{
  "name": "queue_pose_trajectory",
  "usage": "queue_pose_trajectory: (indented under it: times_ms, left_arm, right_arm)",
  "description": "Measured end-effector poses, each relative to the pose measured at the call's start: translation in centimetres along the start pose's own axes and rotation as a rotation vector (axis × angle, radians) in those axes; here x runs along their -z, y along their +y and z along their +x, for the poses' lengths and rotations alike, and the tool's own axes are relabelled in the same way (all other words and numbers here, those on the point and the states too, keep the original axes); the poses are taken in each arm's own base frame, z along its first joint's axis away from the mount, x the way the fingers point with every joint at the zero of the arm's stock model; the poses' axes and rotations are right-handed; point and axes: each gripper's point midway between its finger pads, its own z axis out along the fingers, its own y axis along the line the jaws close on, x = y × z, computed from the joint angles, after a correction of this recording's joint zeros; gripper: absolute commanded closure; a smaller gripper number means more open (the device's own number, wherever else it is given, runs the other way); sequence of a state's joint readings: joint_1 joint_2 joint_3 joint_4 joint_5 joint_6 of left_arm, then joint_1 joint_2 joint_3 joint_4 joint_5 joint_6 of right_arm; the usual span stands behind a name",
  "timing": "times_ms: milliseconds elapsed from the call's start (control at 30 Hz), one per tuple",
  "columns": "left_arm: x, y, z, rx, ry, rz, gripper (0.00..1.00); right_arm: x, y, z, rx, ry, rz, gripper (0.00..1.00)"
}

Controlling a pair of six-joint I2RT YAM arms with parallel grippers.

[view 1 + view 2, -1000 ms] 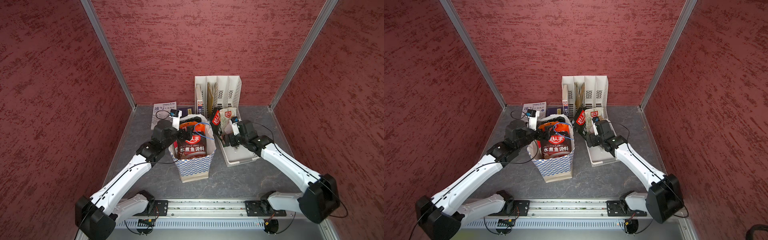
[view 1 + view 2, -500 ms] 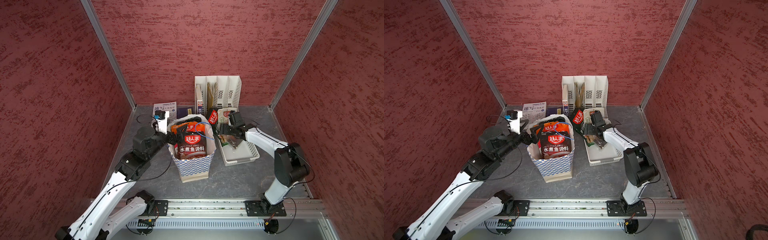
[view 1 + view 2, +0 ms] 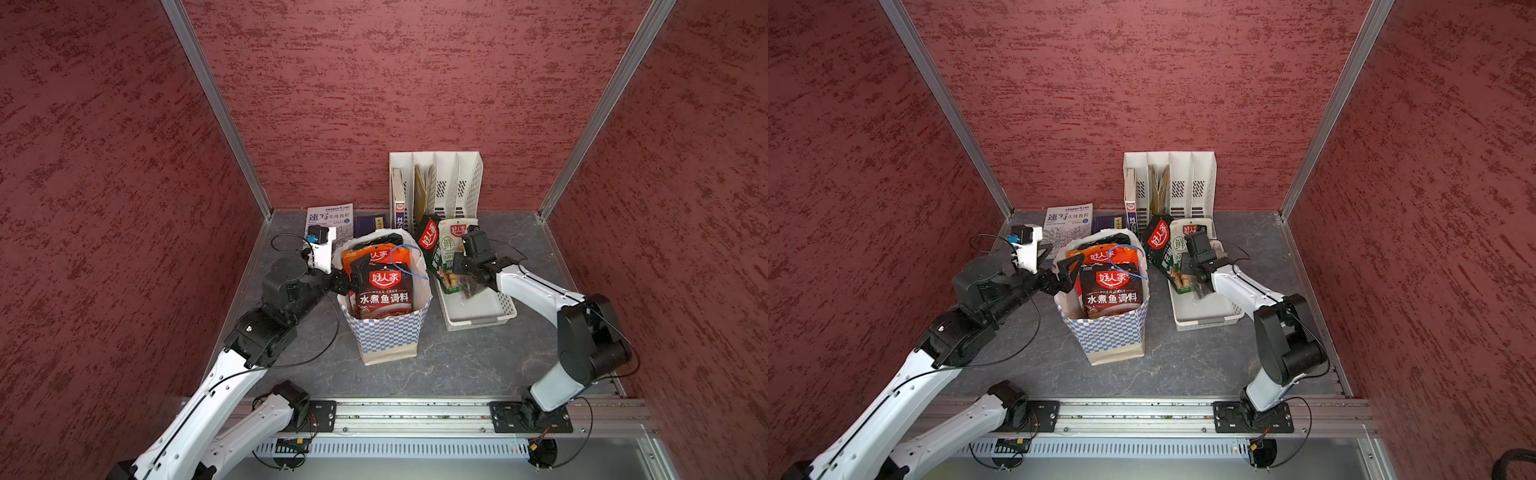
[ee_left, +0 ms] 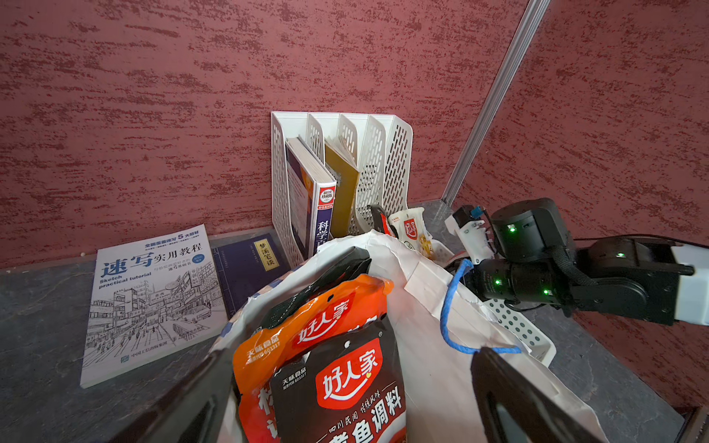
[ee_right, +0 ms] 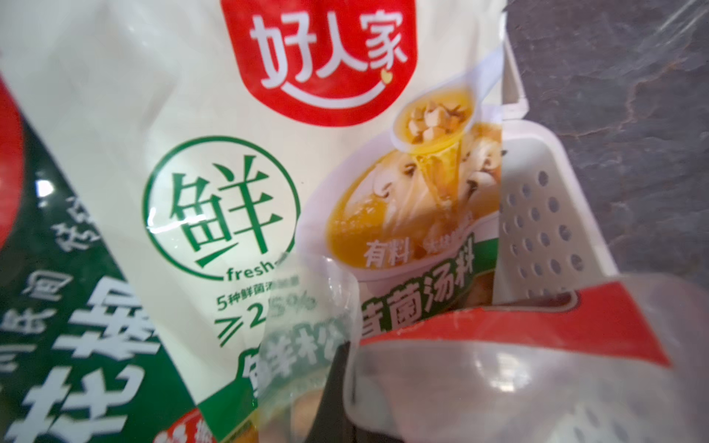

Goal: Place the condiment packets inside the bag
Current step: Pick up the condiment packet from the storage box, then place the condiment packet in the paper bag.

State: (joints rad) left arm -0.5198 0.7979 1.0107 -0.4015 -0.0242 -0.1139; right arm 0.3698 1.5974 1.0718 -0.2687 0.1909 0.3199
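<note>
Right wrist view: R gripper (image 5: 341, 391) clenched on red, clear-edged packet (image 5: 537, 345) over white perforated plastic basket (image 5: 537, 214). L gripper (image 3: 353, 274) open at rim of white checkered paper bag (image 3: 386, 336), mid-tabletop.

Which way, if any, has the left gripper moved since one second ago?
Yes. The left gripper has drawn back across the bag toward its rim farthest from the white basket, jaws open.

The bag (image 3: 388, 336) stands in the middle, packets (image 3: 384, 291) upright in it. Just right of it sits a basket (image 3: 482, 322), further packets (image 3: 442, 249) leaning at its far end. Behind that, a rack (image 3: 453, 183); behind the bag, books (image 3: 330, 216) lying flat.
</note>
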Motion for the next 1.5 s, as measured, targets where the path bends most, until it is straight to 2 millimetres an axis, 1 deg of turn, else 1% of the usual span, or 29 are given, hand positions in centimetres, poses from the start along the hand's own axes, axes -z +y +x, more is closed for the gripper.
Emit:
queue_pose_trajectory:
  times_ms: [133,267,400,533,633,667,733,800,867,967,1100,1200,1267,1367,1433,1500]
  left_arm:
    - [0.0,-0.1,0.2,-0.014,0.011,0.004,0.0]
    - [0.2,-0.4,0.3,-0.043,0.025,0.02,0.0]
    - [0.9,-0.4,0.0,-0.071,0.013,0.024,0.0]
    - [1.6,-0.4,-0.5,-0.093,-0.009,0.02,0.0]
    - [2.2,0.1,-1.0,-0.097,-0.031,-0.01,0.0]
    - [2.5,0.4,-1.2,-0.099,-0.04,-0.027,0.0]
    - [3.1,1.1,-1.7,-0.098,-0.063,-0.069,0.0]
    - [3.7,1.8,-2.1,-0.097,-0.088,-0.112,0.0]
    - [4.4,2.5,-2.5,-0.095,-0.11,-0.152,0.0]
    - [5.5,3.3,-2.9,-0.089,-0.143,-0.196,0.0]
    - [6.5,3.9,-3.0,-0.084,-0.169,-0.23,0.0]
    - [7.0,4.3,-3.1,-0.083,-0.181,-0.251,0.0]
    - [7.3,4.5,-3.1,-0.086,-0.185,-0.263,0.0]
    - [7.7,4.7,-3.1,-0.092,-0.192,-0.275,0.0]
    - [7.8,4.8,-3.1,-0.096,-0.192,-0.28,0.0]
    - [7.8,4.9,-2.9,-0.101,-0.188,-0.287,0.0]
  right_arm:
    - [4.1,-0.2,-1.2,0.043,-0.072,-0.035,1.0]
    - [10.6,0.9,-3.4,0.113,-0.189,-0.153,1.0]
    - [18.7,3.1,-5.6,0.19,-0.344,-0.306,1.0]
    - [27.5,6.6,-8.0,0.271,-0.492,-0.506,1.0]
    - [33.2,9.7,-8.9,0.322,-0.568,-0.672,1.0]
    - [34.9,10.9,-9.0,0.34,-0.583,-0.728,1.0]
    - [37.4,13.1,-9.0,0.373,-0.595,-0.829,1.0]
    - [39.4,15.5,-8.4,0.409,-0.591,-0.929,1.0]
    - [40.6,17.9,-7.8,0.44,-0.582,-1.011,1.0]
    - [40.9,22.1,-6.3,0.489,-0.545,-1.094,1.0]
    - [39.5,27.0,-4.6,0.527,-0.52,-1.106,1.0]
    - [37.5,29.8,-3.5,0.533,-0.505,-1.07,1.0]
    - [35.8,31.0,-3.1,0.522,-0.495,-1.03,1.0]
    - [33.8,32.0,-2.9,0.499,-0.492,-0.959,1.0]
    - [32.8,32.0,-3.1,0.479,-0.508,-0.896,1.0]
    - [32.2,31.7,-3.3,0.459,-0.53,-0.839,1.0]
